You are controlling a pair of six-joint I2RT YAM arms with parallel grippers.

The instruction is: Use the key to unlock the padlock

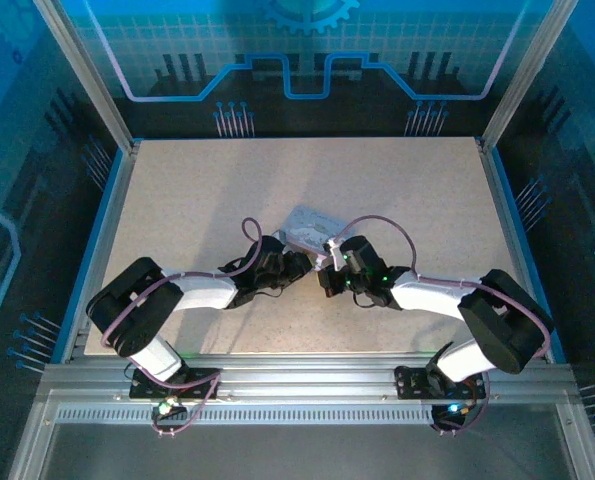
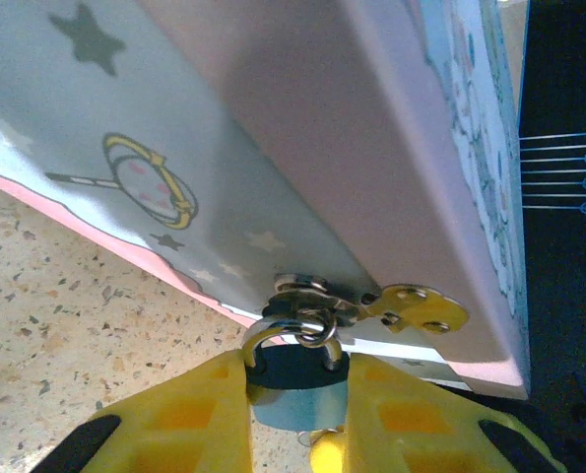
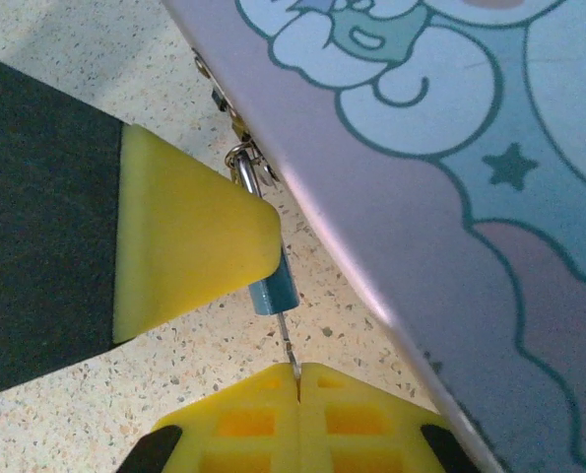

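yellow fingers of our left gripper (image 2: 295, 394) clamp the padlock (image 2: 285, 406), which we see hanging from the hasp (image 2: 411, 307) on the edge of the box (image 2: 155, 108). beside the box, over the speckled table (image 3: 76, 59), our right gripper (image 3: 298, 389) is pinched shut on the key (image 3: 286, 337), whose thin tip meets the padlock's underside.

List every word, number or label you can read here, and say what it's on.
No readable text in any view.
The box carries only cartoon drawings and stars, no words.
The padlock and key show no legible marking.
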